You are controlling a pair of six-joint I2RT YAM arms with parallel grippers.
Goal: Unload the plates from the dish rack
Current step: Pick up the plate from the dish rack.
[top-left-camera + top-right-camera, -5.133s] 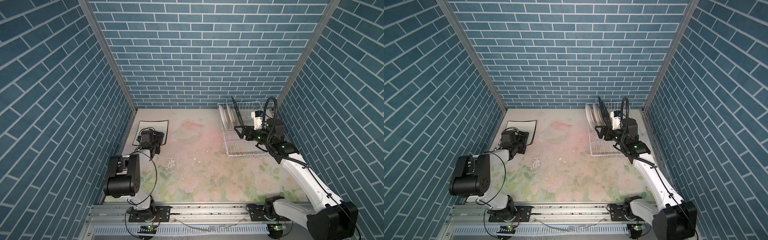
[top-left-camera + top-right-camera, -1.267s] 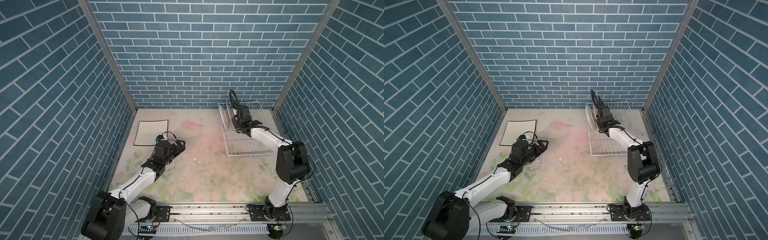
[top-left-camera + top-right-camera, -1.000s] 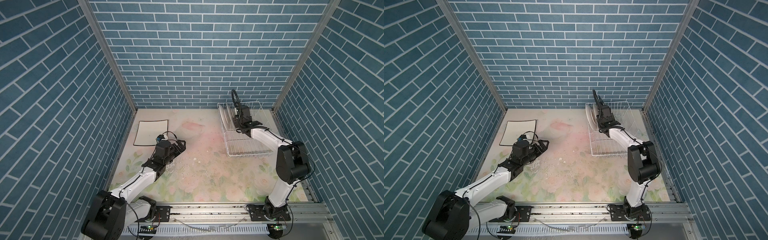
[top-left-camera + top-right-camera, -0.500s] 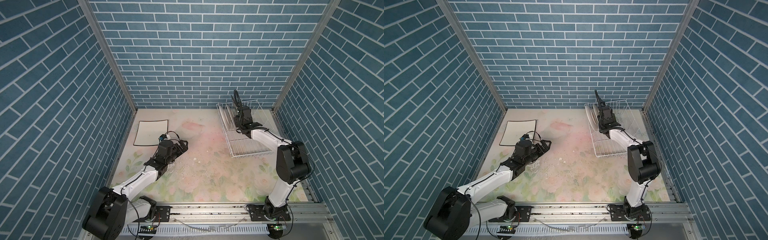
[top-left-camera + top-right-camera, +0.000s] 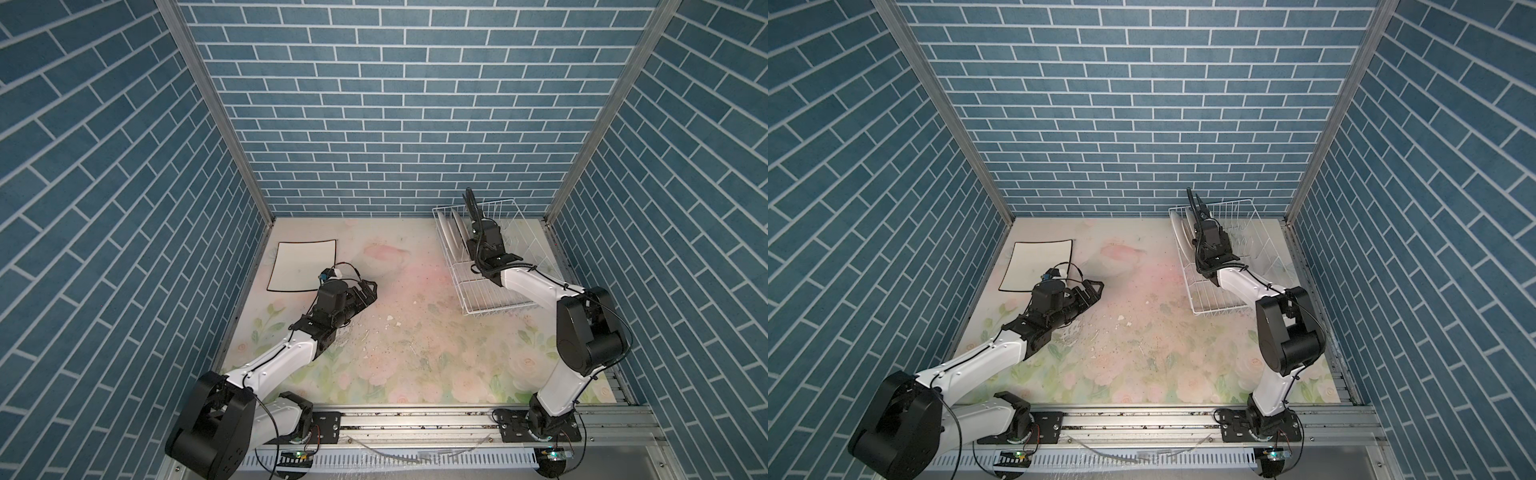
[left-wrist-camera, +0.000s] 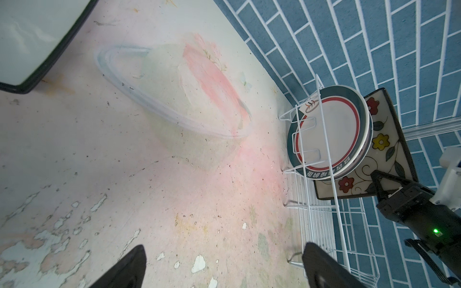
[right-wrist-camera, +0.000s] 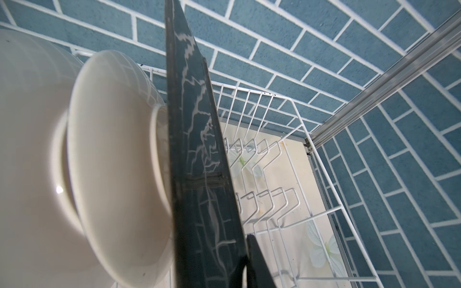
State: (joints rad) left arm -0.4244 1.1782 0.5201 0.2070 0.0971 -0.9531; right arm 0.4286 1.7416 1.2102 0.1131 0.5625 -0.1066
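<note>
1. the right fingers are closed tight on a corner of the flowered square plate. the plate stands on edge in the dish rack at the far right of the table. a pinch on the rim is likely the only hold an upright plate offers, and it suits drawing the plate up out of its slot.
2. two round plates stand slotted just beside it, on the side nearer the table's middle. the square plate has empty tines on its other side, so i judge it the easiest to take now.
3. the left fingers are spread wide with nothing between them, low over the table. they are near the white square plate, which lies flat at the far left, out of the rack. i judge that spot to be the drop-off place.
4. only the left wrist view shows the held plate's painted face, with red and yellow flowers, and the red ring on the nearest round plate.
5. the right wrist view gives just its dark back, the pale undersides of the round plates and the free tines.
6. in both top views the held plate is a thin dark edge above the rack's rim. no view shows whether its bottom has cleared the tines.
</note>
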